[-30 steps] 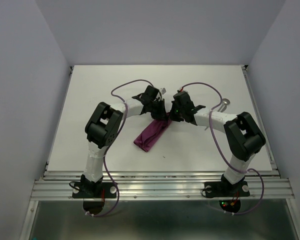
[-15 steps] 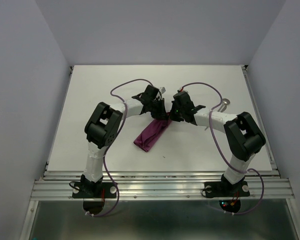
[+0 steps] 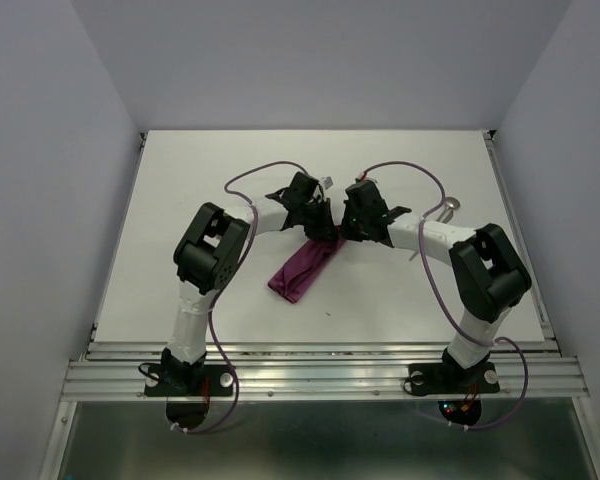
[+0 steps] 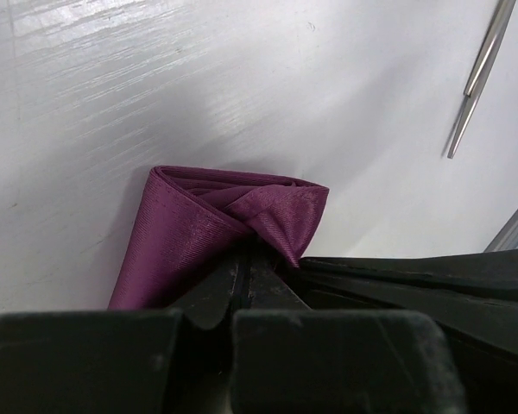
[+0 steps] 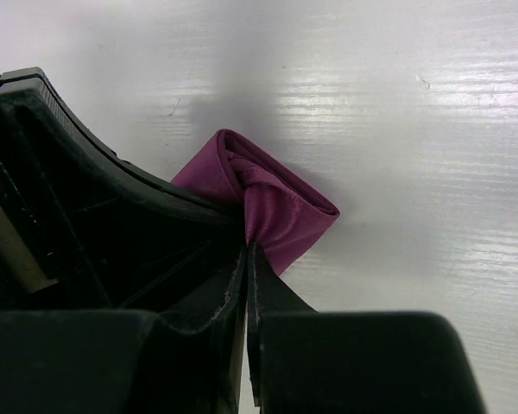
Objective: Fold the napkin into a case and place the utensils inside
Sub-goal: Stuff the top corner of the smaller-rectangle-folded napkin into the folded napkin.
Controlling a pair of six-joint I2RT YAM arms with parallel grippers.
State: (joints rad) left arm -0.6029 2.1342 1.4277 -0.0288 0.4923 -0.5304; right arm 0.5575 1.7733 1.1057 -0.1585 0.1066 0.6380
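Two pinches on one end of the folded napkin [image 4: 183,226]: left gripper [image 4: 242,263], right gripper [image 5: 247,248]. Soft, slick cloth; I'd grip through all layers.

The case [image 3: 300,270] lies mid-way on the table [image 3: 180,200] — a spoon [image 3: 448,207] well to its right.

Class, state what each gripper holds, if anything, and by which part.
Both pinch the folded purple napkin at its far end, the left gripper and the right gripper side by side.
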